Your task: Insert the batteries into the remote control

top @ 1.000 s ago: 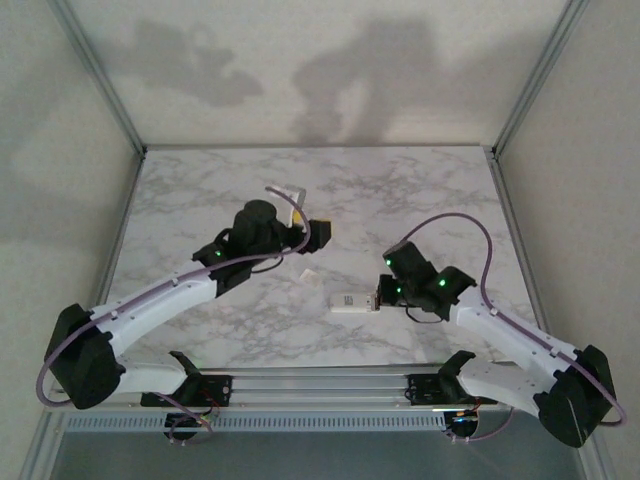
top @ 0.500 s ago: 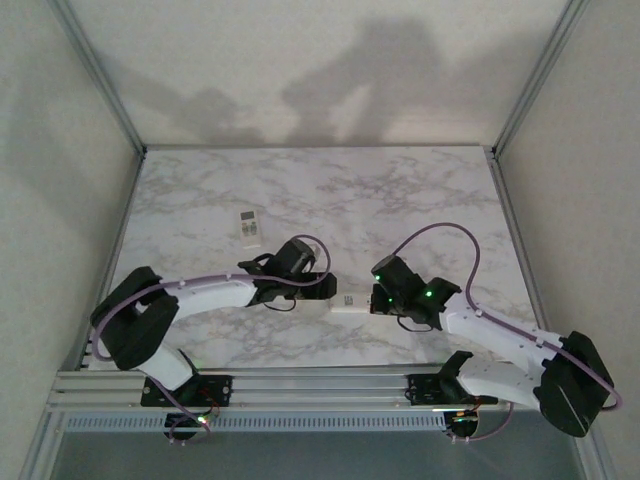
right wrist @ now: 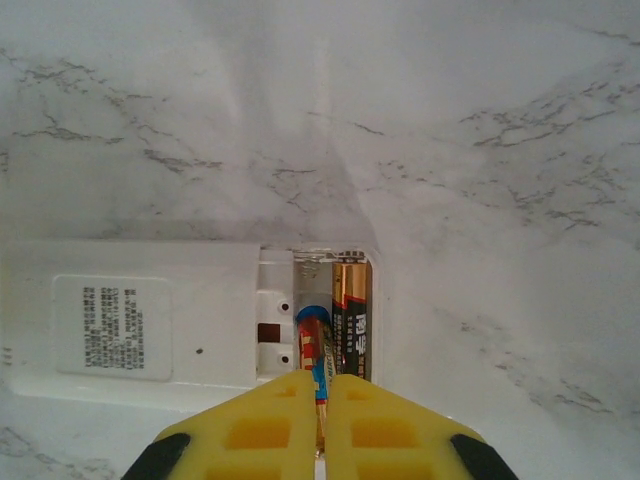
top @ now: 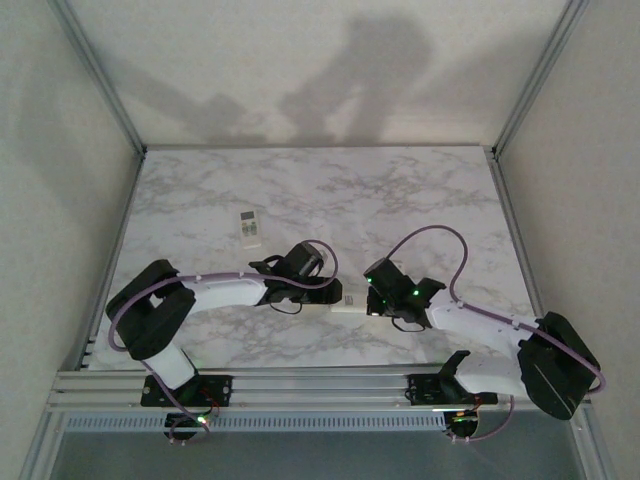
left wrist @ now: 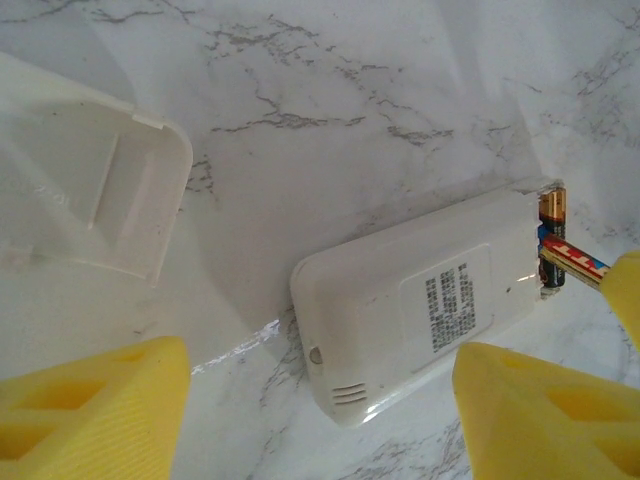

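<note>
White plastic cover (left wrist: 95,200) lies off on the bench (left wrist: 350,90), left of the back-up remote control (left wrist: 420,310). One battery (right wrist: 351,320) sits in its recess, and the second battery (right wrist: 316,355) is only part-way in. Left gripper (left wrist: 320,385) hovers over it, jaws wide and empty. The right gripper (right wrist: 322,400), jaws pinched on that second battery, tips it nose-down.

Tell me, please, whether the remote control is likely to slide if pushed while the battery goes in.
The remote control looks like thin, light plastic lying flat, back up, on glossy marble, so it would probably slide easily. The battery in the right gripper points in endways, so pressing may nudge it along. It seems too flat to tip.
</note>
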